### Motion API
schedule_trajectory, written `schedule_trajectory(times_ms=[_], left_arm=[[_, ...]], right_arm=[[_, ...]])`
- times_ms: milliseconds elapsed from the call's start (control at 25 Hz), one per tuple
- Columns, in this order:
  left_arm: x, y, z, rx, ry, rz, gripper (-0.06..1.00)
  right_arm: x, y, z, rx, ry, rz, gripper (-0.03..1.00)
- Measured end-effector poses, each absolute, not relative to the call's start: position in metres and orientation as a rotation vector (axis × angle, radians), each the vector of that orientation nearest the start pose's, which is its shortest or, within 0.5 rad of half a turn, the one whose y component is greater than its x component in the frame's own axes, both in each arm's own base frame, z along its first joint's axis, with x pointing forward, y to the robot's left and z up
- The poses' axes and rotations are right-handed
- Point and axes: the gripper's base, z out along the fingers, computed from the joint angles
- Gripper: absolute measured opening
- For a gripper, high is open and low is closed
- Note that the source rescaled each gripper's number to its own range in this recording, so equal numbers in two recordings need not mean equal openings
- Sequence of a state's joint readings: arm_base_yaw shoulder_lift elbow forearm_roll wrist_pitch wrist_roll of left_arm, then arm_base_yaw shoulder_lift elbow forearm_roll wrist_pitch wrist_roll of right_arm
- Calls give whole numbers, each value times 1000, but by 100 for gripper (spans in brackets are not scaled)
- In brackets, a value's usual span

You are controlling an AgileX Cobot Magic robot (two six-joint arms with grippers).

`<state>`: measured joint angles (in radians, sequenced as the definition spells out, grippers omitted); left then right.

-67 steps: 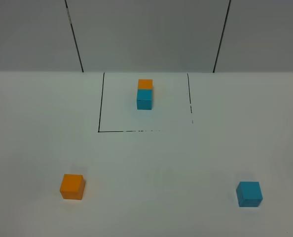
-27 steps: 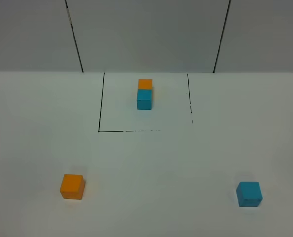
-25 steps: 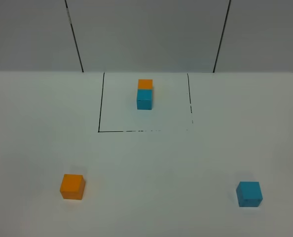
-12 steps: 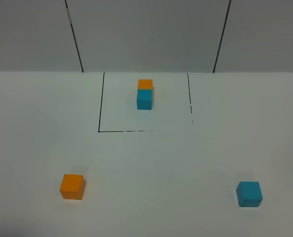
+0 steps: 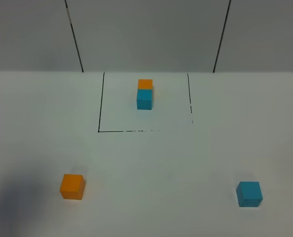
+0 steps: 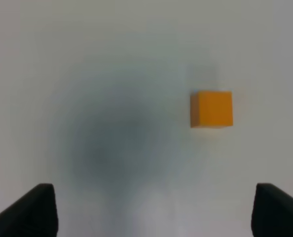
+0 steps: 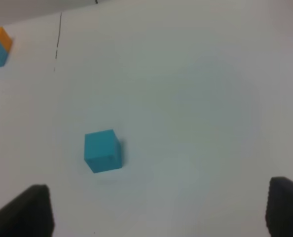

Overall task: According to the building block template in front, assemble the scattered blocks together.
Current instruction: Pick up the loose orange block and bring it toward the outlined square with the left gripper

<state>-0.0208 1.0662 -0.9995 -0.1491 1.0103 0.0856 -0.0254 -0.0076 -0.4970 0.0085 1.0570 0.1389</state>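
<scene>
From my remote feed I see a plain white tabletop (image 5: pixel 186 163) running back to a grey panelled wall (image 5: pixel 146 34). Two thin dark seams (image 5: pixel 74 35) cross that wall, each slightly tilted. A soft shadow (image 5: pixel 13 197) lies over the table's near-left corner.

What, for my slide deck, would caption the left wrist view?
Open left hand hovers over the white table, the loose orange cube lying untouched ahead of it.
</scene>
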Motion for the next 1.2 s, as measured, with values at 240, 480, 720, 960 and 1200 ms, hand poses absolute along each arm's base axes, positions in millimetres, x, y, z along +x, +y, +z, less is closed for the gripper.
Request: schedule_trajectory(times_ms=[240,480,720,960,1200], left_arm=[[225,-33,324,112,2628,-191,68],[246,-55,303,70,2685,-122,68],[270,-71,280,58,2760,-113,68],[294,-93,245,99,2852,-105,68],[307,-125,203,164,2901,-110,68]], right_arm=[[-6,1,277,167,2030,81,72],[-6,1,277,167,2030,81,72],[-6,1,277,167,2030,81,72],[-6,1,277,167,2030,81,72],[-6,1,277,167,2030,81,72]])
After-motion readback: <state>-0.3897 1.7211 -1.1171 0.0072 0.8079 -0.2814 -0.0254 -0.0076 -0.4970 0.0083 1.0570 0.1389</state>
